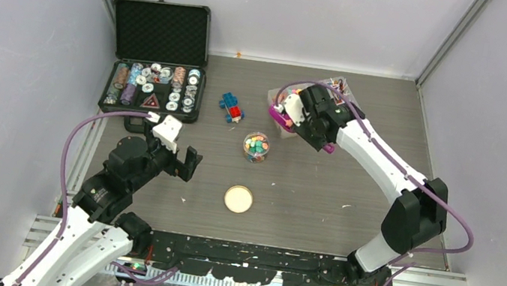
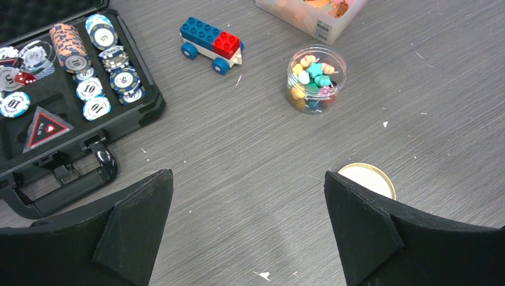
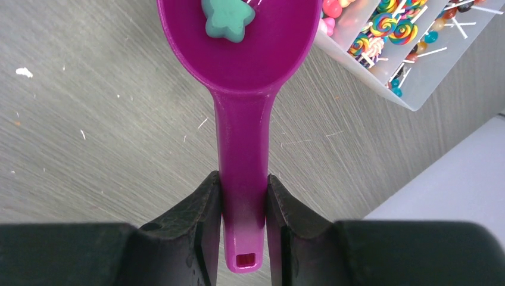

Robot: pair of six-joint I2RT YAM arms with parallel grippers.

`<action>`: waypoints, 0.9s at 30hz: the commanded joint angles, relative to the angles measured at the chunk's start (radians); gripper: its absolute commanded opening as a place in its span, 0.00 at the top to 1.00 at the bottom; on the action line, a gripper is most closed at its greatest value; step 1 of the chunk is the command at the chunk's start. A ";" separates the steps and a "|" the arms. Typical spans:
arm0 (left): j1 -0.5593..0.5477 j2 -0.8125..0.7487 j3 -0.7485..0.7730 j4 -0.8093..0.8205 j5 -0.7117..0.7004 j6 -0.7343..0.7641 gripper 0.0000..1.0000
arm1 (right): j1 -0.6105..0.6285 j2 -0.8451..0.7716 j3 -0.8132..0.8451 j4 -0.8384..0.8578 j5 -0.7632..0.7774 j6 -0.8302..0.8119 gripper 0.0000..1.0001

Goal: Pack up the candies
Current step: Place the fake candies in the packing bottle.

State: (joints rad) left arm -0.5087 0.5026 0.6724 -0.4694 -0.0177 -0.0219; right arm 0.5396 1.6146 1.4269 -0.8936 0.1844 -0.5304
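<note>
Purple scoop [image 3: 241, 137] clamped by its handle in right gripper [image 3: 243, 185], teal and orange-pink candies aboard, beside tray [image 3: 369, 74] at one o'clock; apparently the ferrying step, next calling for level carry to part-filled jar [image 2: 317, 109] at centre, then a tip; left gripper [image 2: 249, 176] jaws apart at eight o'clock.

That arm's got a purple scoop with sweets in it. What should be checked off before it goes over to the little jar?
1. Right gripper clamped on the handle of the purple scoop: ok.
2. Load aboard: a teal star candy and an orange-pink one sit in the bowl: ok.
3. Jar uncovered, its lid lying apart on the table: ok.
4. Room in the jar: cannot tell; candies look piled near the rim.
5. Way to the jar free: ok; toy brick car stands off to the side.
6. Left gripper open, clear of the jar: ok.
</note>
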 commanded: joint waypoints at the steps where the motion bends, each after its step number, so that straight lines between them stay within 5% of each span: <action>1: -0.002 -0.012 0.000 0.026 -0.005 0.002 0.00 | 0.068 -0.066 0.005 -0.073 0.102 -0.081 0.99; 27: -0.002 -0.033 0.000 0.028 -0.005 -0.004 0.00 | 0.324 0.039 0.006 -0.165 0.586 -0.252 1.00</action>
State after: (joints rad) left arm -0.5087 0.4835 0.6724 -0.4694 -0.0177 -0.0223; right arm 0.8482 1.6360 1.4155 -1.0550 0.6373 -0.6636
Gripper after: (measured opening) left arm 0.996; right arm 0.335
